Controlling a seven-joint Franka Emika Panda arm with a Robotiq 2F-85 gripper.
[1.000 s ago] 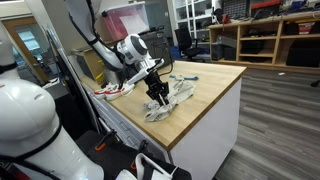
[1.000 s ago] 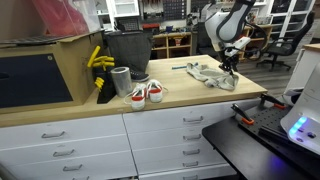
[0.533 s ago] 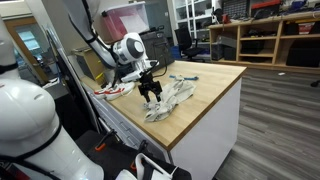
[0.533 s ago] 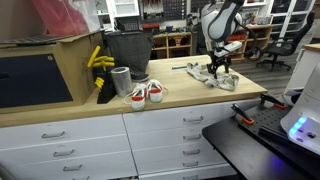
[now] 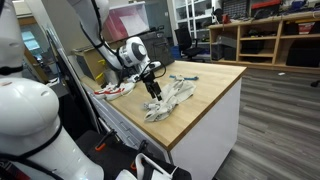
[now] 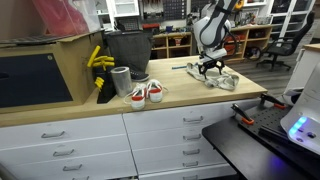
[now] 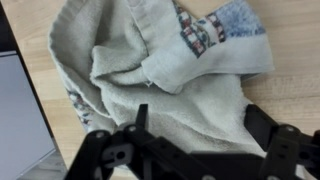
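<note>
A: Well, it's let go, hasn't it? In an exterior view the tool (image 5: 153,87) hangs just above the crumpled beige-grey towel with a blue patterned border (image 5: 172,97). A second ago it was a little higher above the folds.

B: Yes, and the towel isn't in its grip. It lies heaped toward one end of the pale wooden worktop (image 5: 212,82).

A: Does that hold up elsewhere?

B: It does. In an exterior view the tool (image 6: 208,68) has come down slightly and drifted a little toward the pair of red-and-white sneakers (image 6: 146,94), which sit side by side at the front edge. The towel (image 6: 220,79) stays down on the worktop (image 6: 185,95).

A: And the wrist view?

B: The black fingers (image 7: 138,118) stand wide apart with nothing between them. The towel (image 7: 170,80) is rumpled beneath, with bare worktop (image 7: 295,95) beside it.

A: So it's spread and empty-handed.

B: I'd say so. The towel looks released where it lies, but this bit of handling seems about to begin again.
</note>
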